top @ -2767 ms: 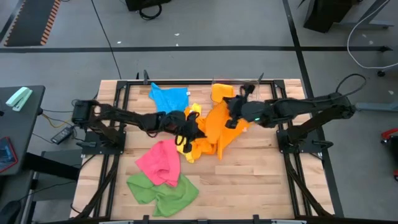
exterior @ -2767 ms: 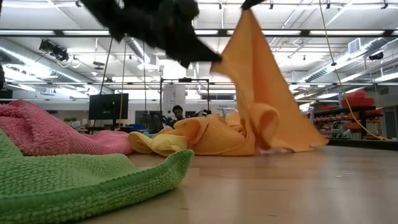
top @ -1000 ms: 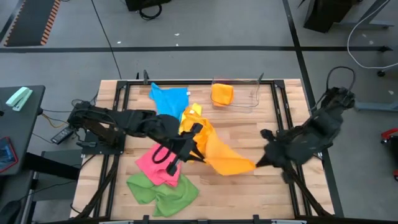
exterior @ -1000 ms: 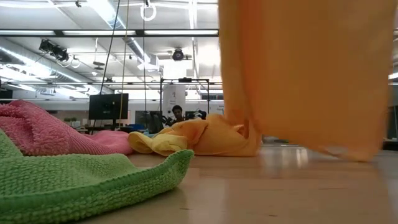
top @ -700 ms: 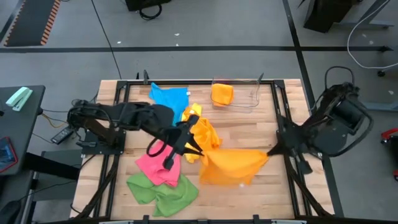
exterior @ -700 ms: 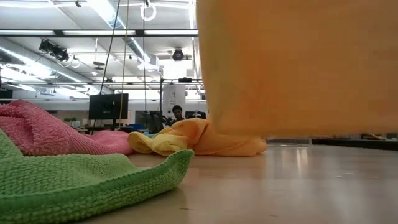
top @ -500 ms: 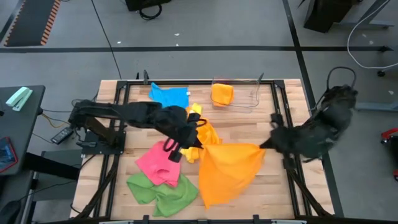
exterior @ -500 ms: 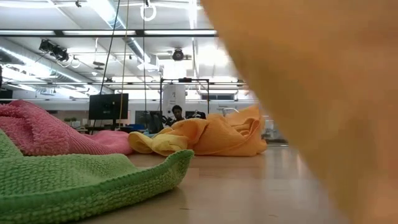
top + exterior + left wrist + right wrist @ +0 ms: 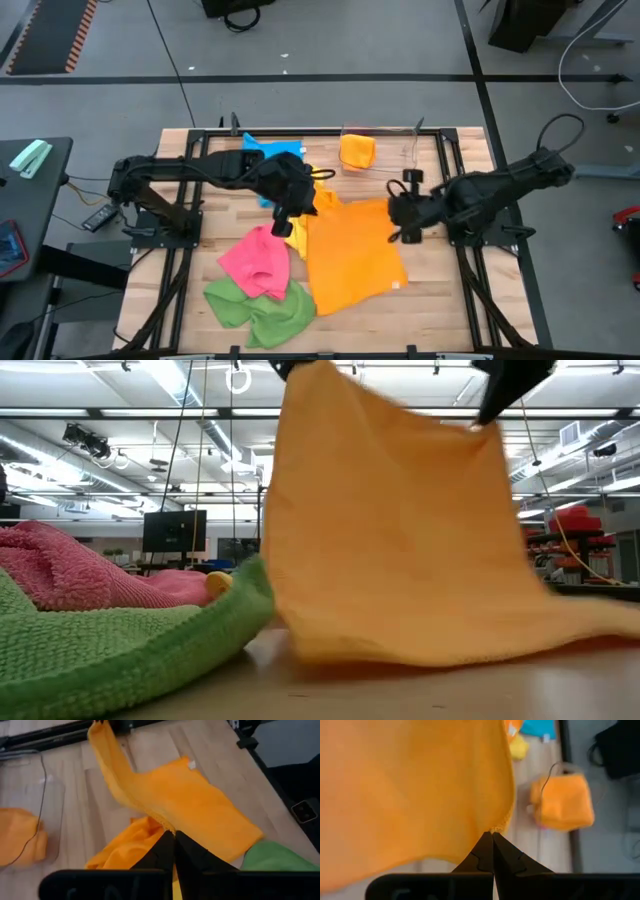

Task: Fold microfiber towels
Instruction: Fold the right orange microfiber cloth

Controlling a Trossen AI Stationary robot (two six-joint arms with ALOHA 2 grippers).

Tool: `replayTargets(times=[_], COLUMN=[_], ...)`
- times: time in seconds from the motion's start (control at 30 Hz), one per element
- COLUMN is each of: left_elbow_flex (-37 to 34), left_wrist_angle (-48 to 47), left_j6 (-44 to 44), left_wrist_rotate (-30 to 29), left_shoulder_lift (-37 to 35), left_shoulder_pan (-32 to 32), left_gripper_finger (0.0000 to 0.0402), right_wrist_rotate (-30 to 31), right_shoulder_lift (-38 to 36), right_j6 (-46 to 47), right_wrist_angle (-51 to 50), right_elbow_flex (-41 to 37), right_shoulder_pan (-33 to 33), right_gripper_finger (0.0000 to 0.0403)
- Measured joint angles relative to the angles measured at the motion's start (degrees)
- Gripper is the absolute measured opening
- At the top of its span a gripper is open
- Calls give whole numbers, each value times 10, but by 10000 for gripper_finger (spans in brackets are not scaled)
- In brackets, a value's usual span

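Two tools share one orange towel (image 9: 350,250): the left tool (image 9: 293,210) pinches its far corner on the left side, the right tool (image 9: 400,215) pinches the far corner opposite, each with its fingers pressed together on the hem. Holding both corners apart and raised leaves the far edge slack between them, and the cloth hangs as a sheet while its near part drapes onto the desk (image 9: 440,290); to my eye this is the spreading step, meant to get the towel flat before any fold is made.

From table height the orange towel shows as a broad, smooth curtain with its lower edge trailing on the wood. Its surface is plain, bright and soft-looking, with a small white tag at one near corner.

Other cloths wait close by: a pink towel (image 9: 255,262) and a green towel (image 9: 262,308) lie crumpled at the near left, the green one touching the orange edge. A yellow towel (image 9: 298,235) is bunched under the left tool, a blue towel (image 9: 258,152) lies at the far side, and a second orange bundle (image 9: 357,151) sits in the clear bin (image 9: 405,160).
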Motion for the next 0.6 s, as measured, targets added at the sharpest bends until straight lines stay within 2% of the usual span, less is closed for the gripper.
replayTargets(times=[0.1,0.27,0.43,0.6], left_elbow_flex=[0,-22,-57,-109], left_wrist_angle=[-32,-36,9,97], left_j6=[1,3,-13,-31], left_wrist_rotate=[0,2,32,37], left_shoulder_lift=[2,8,7,7], left_shoulder_pan=[13,15,-1,-32], left_gripper_finger=[8,26,35,18], right_wrist_rotate=[15,-37,-97,-139], right_shoulder_lift=[-1,0,-1,-1], right_j6=[-68,-115,-126,-120], right_wrist_angle=[64,92,114,122], right_elbow_flex=[-25,-39,-61,-106], right_shoulder_pan=[-45,-100,-104,-90], right_gripper_finger=[3,3,3,3])
